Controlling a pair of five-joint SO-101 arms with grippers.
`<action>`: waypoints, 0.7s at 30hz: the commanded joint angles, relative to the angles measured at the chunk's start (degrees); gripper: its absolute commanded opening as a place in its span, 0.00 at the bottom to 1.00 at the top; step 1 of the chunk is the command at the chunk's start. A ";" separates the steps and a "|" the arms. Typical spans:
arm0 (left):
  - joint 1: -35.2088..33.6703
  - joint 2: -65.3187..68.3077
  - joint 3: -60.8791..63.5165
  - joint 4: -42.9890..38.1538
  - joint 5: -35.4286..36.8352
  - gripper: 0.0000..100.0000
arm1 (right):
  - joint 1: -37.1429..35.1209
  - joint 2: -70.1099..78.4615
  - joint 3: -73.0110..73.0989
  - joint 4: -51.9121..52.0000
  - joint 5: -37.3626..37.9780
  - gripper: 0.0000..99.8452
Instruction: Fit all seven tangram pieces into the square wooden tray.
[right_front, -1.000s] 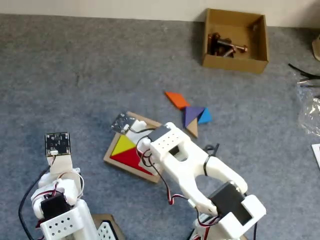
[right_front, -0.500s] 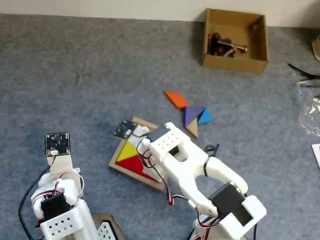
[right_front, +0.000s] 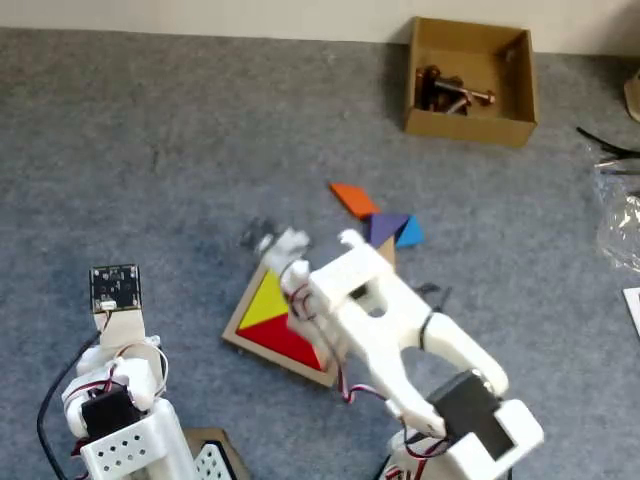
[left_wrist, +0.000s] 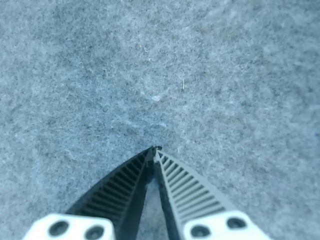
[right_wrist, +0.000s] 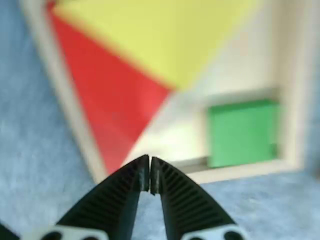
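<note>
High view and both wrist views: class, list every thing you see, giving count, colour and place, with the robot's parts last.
carpet: 1, grey, under everything
tray: 1, wooden, mid carpet
yellow triangle: 1, yellow, in tray
red triangle: 1, red, in tray, against the yellow
green square: 1, green, in a tray corner
orange piece: 1, orange, on carpet beyond tray
purple triangle: 1, purple, beside orange piece
blue triangle: 1, blue, against the purple
tan triangle: 1, tan, partly behind an arm
box: 1, cardboard, far right, coppery items inside
left gripper: 1, black, shut, over bare carpet
right gripper: 1, black, shut, over tray rim
</note>
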 joint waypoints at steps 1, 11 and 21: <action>0.84 -0.31 1.19 0.53 0.53 0.01 | 4.97 -6.37 -6.81 1.71 -1.76 0.01; 0.84 -0.31 1.19 0.53 0.53 0.01 | 16.40 -9.27 -17.89 10.51 -2.02 0.01; 0.84 -0.31 1.19 0.53 0.53 0.01 | 20.88 2.95 -37.93 17.89 -9.49 0.19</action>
